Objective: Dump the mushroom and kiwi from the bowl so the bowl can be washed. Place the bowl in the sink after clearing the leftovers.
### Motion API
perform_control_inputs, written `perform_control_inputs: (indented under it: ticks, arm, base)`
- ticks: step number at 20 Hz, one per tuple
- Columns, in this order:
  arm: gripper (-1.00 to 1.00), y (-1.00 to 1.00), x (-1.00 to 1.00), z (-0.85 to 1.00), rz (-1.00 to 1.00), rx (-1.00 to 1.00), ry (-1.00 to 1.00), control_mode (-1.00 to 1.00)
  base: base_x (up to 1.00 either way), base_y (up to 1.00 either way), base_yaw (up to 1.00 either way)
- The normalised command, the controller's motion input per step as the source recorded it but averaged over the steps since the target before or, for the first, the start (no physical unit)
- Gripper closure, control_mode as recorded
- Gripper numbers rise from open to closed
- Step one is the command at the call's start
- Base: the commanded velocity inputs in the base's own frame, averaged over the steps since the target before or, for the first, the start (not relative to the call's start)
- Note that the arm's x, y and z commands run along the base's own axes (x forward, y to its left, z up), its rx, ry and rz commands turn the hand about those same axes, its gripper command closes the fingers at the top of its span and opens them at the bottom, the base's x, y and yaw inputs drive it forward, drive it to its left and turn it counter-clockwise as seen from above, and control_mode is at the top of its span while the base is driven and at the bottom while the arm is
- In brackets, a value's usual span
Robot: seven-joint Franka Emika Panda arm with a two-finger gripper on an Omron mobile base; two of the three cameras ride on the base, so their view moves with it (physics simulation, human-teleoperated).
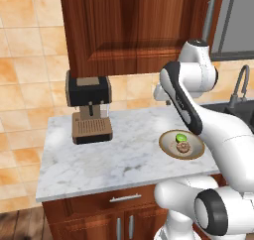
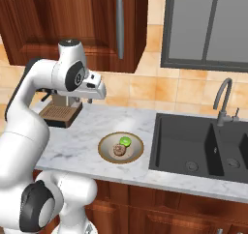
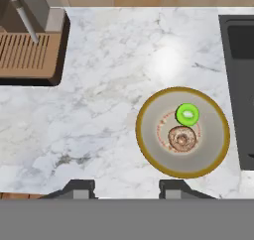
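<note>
gripper hung spread and empty above the marble counter, bowl beside the sink, kiwi touching mushroom inside the bowl

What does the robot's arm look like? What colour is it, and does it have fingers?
The arm is glossy white, made of chunky rounded segments with dark grey rings and caps at the joints, plus a dark stripe along one segment. No cables show. At its tip is a small white hand; the gripper has two short, dark grey, blocky fingers instead of a person's five.
</note>
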Motion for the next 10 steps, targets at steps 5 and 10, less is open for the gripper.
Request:
perform_control_inputs:
  ticks: [5, 10]
  arm:
    - [-1.00, -0.45, -0.28, -0.05, -0.09, 0.10, -0.01, -1.00]
    - [-1.00, -0.99, -0.31, -0.41, -0.27, 0.13, 0.04, -1.00]
  base:
    - [0.00, 0.00, 0.00]
    - [0.00, 0.00, 0.00]
